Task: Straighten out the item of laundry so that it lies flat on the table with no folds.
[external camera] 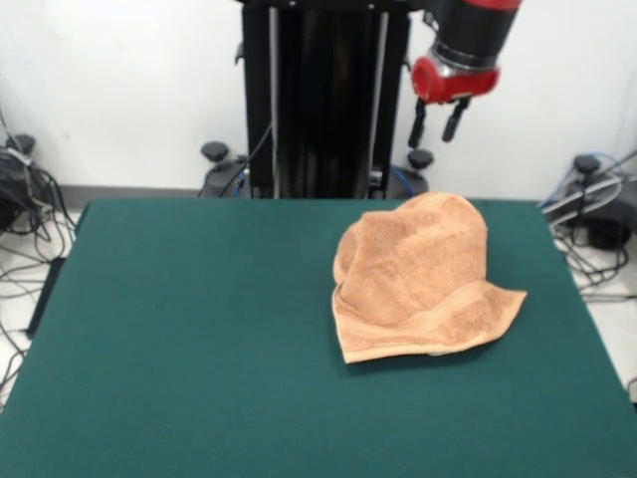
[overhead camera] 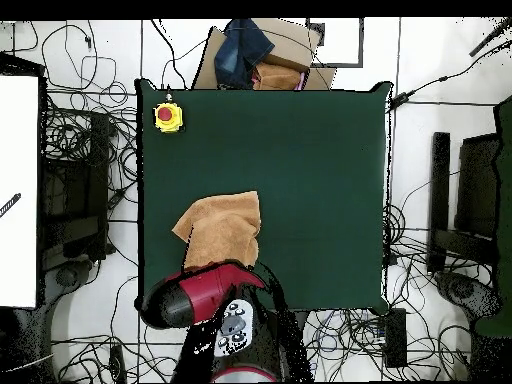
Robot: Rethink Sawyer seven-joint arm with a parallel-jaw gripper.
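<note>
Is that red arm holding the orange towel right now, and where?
No, nothing is held. The gripper hangs open above the towel, which lies crumpled on the table.

Towel crumpled on table; claw open above.

1. No words, numbers, labels or brand names can be read in either view.
2. The towel has no tag or letters that show.
3. The yellow box with the red button has no sign that can be read.
</note>
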